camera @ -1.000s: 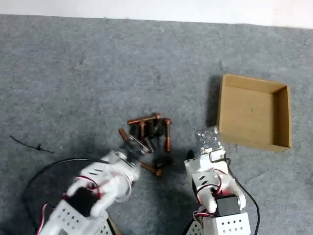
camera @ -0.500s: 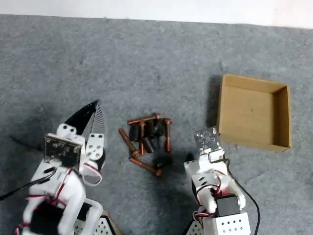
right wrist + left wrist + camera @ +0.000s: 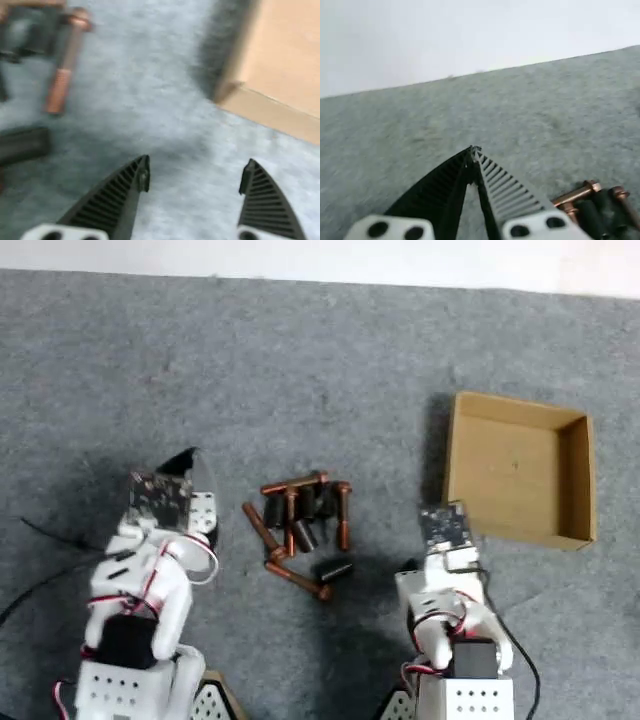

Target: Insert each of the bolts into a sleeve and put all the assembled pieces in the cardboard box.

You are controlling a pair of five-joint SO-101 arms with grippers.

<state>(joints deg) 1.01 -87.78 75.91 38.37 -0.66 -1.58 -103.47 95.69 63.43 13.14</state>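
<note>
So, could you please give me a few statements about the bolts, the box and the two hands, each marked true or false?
1. The cardboard box has nothing in it. True.
2. The left hand grips a bolt. False: its fingers are shut on nothing, and the bolts lie in a pile on the carpet.
3. The right hand is open over bare carpet. True.
4. In the high view the bolts lie to the right of the cardboard box. False: they lie to its left, between the two arms.
</note>
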